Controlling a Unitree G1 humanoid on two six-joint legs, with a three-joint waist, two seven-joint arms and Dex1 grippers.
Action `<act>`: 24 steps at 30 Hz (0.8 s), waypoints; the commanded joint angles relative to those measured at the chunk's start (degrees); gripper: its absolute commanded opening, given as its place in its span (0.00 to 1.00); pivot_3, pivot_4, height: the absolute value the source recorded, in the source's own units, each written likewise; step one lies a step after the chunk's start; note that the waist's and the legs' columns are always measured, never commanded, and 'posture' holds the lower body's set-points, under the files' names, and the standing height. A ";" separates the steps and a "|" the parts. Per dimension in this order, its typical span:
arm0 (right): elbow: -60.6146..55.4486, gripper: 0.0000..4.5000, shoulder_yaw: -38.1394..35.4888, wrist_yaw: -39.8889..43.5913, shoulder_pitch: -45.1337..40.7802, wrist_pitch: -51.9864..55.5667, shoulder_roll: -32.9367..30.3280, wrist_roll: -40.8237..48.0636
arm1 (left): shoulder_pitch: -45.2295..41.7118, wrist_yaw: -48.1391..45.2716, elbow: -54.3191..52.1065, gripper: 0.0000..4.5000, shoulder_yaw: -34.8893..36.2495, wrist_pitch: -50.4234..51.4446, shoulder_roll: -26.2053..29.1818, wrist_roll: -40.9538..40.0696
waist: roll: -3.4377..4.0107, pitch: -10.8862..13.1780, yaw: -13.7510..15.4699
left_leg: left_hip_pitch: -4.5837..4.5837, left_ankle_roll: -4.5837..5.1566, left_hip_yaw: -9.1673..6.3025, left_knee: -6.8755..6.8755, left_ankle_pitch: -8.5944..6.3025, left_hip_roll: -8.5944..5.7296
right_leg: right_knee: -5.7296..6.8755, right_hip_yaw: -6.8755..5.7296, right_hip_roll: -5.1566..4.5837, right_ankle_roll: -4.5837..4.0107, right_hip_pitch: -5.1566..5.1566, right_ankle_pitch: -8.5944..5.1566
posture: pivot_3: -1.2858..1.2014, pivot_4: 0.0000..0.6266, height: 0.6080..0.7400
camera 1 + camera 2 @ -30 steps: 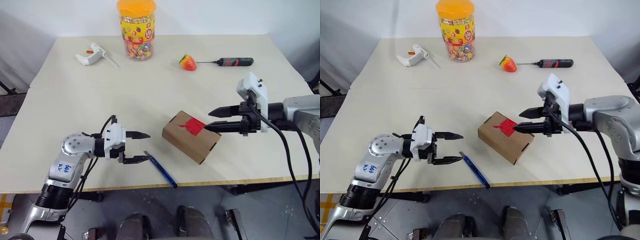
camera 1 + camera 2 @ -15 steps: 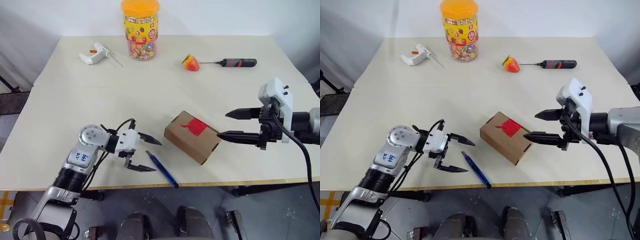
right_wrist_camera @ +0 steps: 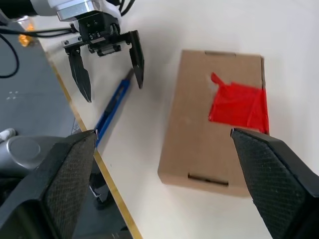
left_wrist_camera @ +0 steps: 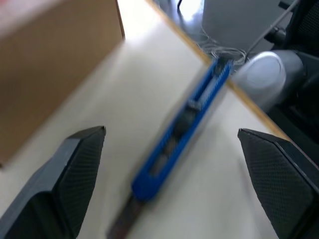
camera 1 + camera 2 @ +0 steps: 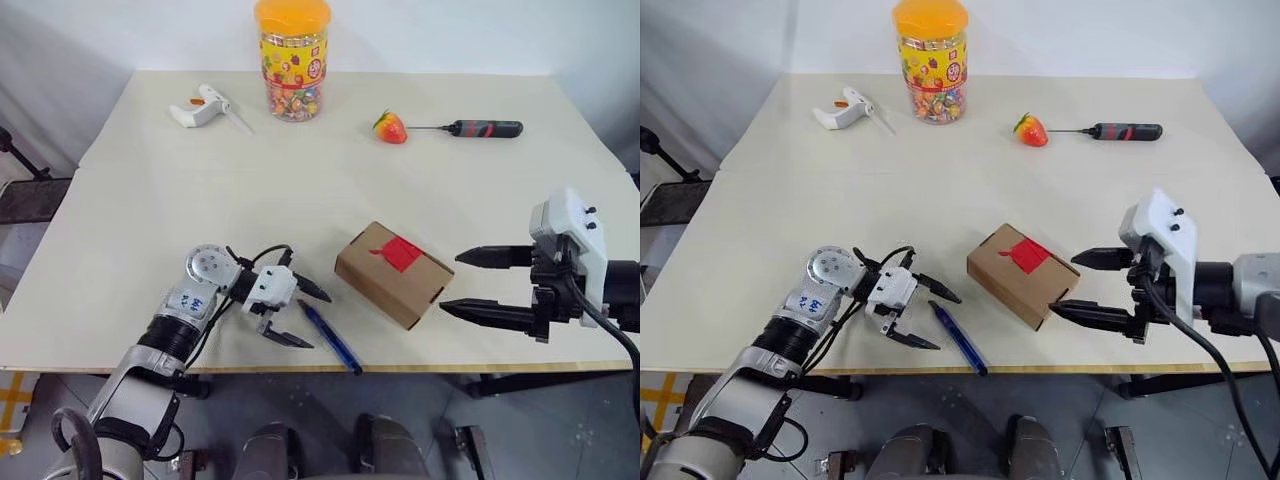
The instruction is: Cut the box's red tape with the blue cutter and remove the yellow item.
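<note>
A pale table [image 5: 150, 210] carries everything. Near its front edge lies the box [image 5: 390, 274], closed, with red tape [image 5: 398, 252] across its top. Just beside the box, toward the robot's left, the blue cutter [image 5: 330, 337] lies flat and slantwise, one end at the table's front edge. Along the far side stand a candy jar [image 5: 293, 62] with an orange lid, upright, a white pistol-shaped tool [image 5: 205, 105] near it, and further right a strawberry [image 5: 390, 127] close to the tip of a screwdriver [image 5: 480, 128].
</note>
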 commanded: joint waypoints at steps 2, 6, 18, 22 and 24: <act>-2.24 0.99 -4.86 -2.70 1.02 0.79 -1.61 3.99 | -2.79 -3.65 3.28 1.00 -1.65 -0.89 -0.12 1.87 | 0.00 0.00 0.09 | 0.00 0.00 -0.04 0.02 0.00 0.00 | 0.01 -0.01 -0.01 0.00 0.01 0.00 | 0.52 0.24 1.00; -2.92 0.99 -6.16 -4.96 1.86 1.12 -1.97 6.53 | -4.40 -2.59 5.86 1.00 -4.02 -3.41 0.24 5.29 | -0.01 -0.01 0.09 | 0.01 0.03 -0.10 0.10 -0.02 -0.01 | 0.02 -0.02 -0.05 0.02 0.09 0.02 | 0.52 0.24 1.00; -2.44 1.00 -6.17 -8.56 3.69 -1.43 -2.89 8.65 | -6.54 -6.30 8.24 0.69 -9.01 -2.10 0.03 5.03 | 0.00 -0.01 0.16 | 0.42 0.27 -0.45 0.24 -0.11 -0.10 | -0.21 -0.07 -0.33 0.10 0.85 0.07 | 0.52 0.24 1.00; -2.52 1.00 -6.26 -9.42 4.18 -1.99 -2.96 9.21 | -7.23 -6.06 9.01 0.69 -10.43 -1.30 0.63 6.71 | 0.00 -0.02 0.05 | 0.41 0.33 -0.51 0.31 -0.13 -0.12 | -0.23 -0.01 -0.43 0.13 0.92 0.09 | 0.52 0.24 1.00; -2.45 1.00 -6.20 -9.70 4.36 -2.42 -3.04 9.15 | -7.76 -6.32 9.71 0.61 -11.46 -0.88 1.01 7.26 | 0.01 -0.02 0.05 | 0.41 0.33 -0.52 0.30 -0.13 -0.13 | -0.23 -0.02 -0.42 0.13 0.92 0.09 | 0.52 0.24 1.00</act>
